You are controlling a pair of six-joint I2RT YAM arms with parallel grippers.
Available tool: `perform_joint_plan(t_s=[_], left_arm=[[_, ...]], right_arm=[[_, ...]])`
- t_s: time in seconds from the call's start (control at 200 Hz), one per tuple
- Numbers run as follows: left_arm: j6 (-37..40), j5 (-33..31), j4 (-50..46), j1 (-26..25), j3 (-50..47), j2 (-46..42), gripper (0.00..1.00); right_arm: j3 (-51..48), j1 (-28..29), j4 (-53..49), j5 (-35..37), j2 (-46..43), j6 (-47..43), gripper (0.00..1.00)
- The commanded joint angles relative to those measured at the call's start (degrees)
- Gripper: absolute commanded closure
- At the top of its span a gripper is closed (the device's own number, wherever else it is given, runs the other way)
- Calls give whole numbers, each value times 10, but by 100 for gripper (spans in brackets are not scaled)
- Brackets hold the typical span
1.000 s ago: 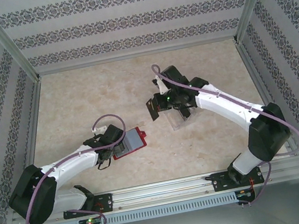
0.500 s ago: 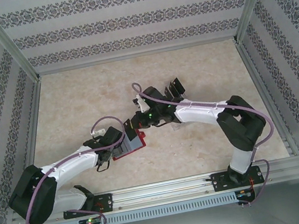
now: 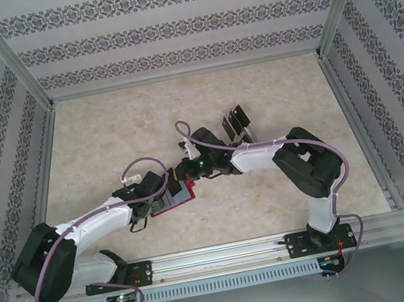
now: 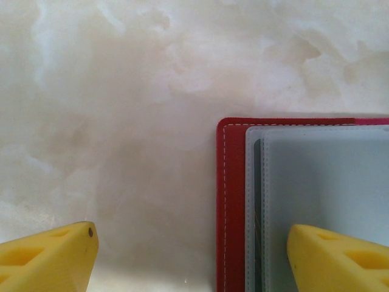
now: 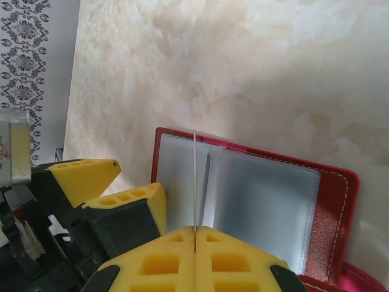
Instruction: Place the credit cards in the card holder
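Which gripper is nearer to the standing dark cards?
Right. The right gripper holds a card over the card holder, left of those cards; the left gripper is farther left.

Open card holder (image 3: 182,192) lay on the table (image 3: 105,137), left of centre and toward the near side, with both grippers meeting over it.
left gripper (image 4: 191,237) straddled one edge of the card holder, one finger over bare table, the other over the inner pocket; right gripper (image 5: 194,234) reached in from the right, just beside the left gripper; one credit card (image 5: 194,176) sat pinched edge-on between its fingers, over the holder's pocket; other credit cards (image 3: 234,122) stood behind the right arm, apart from the holder.
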Motion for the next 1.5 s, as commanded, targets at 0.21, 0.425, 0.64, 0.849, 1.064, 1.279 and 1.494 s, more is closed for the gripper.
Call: perform_joint_plan(t_s=[0.21,0.425,0.64,0.849,1.064,1.279,1.494], left_arm=[[-7,-13,-35,-7,-12,-4,18],[-8,-13,-33,-7,-13,-3,18],[-7,-14,-34,-7,-12,-4,18],[-6,-12,-34,-7,-12,-4,18],[-5,-12,-34,-7,-12,-3,18],[-5,-12,-34,-7,-10,-3,18],[-5,-12,-35,-7,-11,-3,18]], right_arm=[[-15,19,61,-6,21,15,100],[-28,19,74,3,31,23,100],[-43,17,83,12,34,25,100],[-59,9,98,18,34,36,100],[-60,6,109,3,43,44,100],[-52,4,118,-27,63,51,100],[-50,5,123,-38,71,57,100]])
